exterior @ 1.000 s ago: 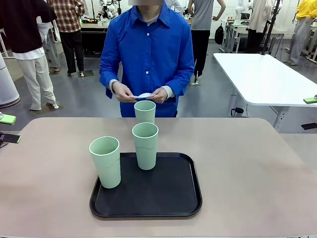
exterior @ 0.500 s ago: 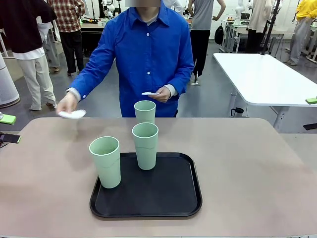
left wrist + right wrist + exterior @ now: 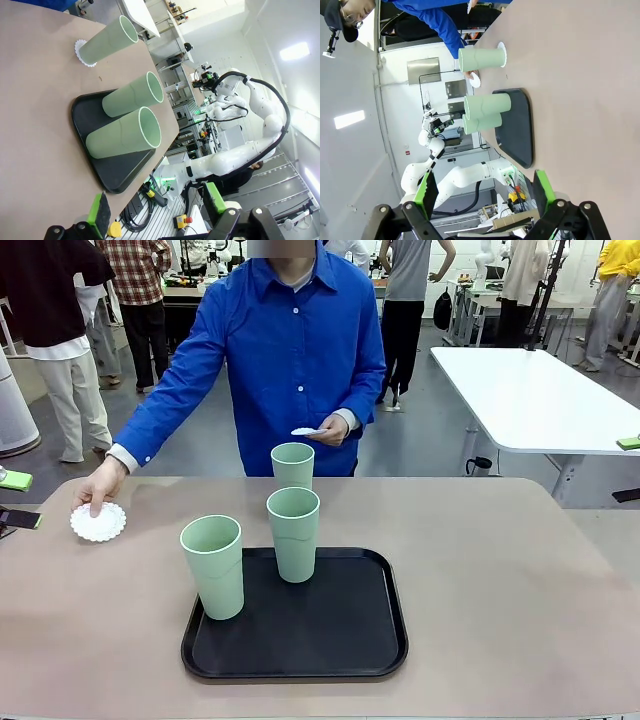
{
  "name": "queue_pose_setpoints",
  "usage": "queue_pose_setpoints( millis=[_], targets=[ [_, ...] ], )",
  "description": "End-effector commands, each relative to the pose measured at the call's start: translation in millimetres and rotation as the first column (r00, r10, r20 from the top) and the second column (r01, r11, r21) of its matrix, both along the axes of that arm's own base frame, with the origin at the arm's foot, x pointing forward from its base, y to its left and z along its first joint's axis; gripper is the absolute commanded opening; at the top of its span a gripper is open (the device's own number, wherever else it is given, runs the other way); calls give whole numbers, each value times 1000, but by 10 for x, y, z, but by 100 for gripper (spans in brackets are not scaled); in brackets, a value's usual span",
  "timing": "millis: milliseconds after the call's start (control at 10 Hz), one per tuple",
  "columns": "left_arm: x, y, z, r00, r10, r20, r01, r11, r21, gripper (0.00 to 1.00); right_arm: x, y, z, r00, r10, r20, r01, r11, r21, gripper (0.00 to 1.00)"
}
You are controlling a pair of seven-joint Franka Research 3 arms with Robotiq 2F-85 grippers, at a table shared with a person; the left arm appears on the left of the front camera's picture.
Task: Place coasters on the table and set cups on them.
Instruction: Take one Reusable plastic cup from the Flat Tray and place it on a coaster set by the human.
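A person's hand [image 3: 101, 486] is pressing a scalloped white paper coaster [image 3: 98, 523] onto the beige surface [image 3: 500, 570], left of two mint-green plastic cups [image 3: 213, 565] on a black tray [image 3: 340, 630]; left gripper [image 3: 157, 210] and right gripper [image 3: 485, 195] are gaping wide, empty; a high grasp risks tipping a cup

Matt plastic cups [image 3: 293, 535], thin paper coaster [image 3: 98, 523], smooth matt table [image 3: 500, 570], satin black tray [image 3: 330, 630]

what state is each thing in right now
far pale mint-green plastic tumbler, upright on a white scalloped paper coaster
left tumbler and middle tumbler, upright on the black rounded-square tray
second coaster, flat on the beige table, a person's hand on it
third coaster, held in the person's other hand
left tool, open, empty
right tool, open, empty
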State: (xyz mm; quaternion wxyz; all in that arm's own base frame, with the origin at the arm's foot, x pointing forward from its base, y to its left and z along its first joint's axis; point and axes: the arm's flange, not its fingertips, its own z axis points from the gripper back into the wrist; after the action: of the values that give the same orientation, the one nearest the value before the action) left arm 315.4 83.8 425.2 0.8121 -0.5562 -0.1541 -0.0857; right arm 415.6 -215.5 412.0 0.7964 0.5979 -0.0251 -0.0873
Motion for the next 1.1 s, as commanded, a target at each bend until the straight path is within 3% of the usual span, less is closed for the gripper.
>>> queue_pose_setpoints(
  millis=[0,1000],
  targets=[
    [-4,11,7,1000,3,10,-2,1000,-14,100,-12,12,-12,1000,3,-2,-3,1000,11,100],
    [-4,11,7,1000,3,10,-2,1000,-14,100,-12,12,-12,1000,3,-2,-3,1000,11,100]
  ],
)
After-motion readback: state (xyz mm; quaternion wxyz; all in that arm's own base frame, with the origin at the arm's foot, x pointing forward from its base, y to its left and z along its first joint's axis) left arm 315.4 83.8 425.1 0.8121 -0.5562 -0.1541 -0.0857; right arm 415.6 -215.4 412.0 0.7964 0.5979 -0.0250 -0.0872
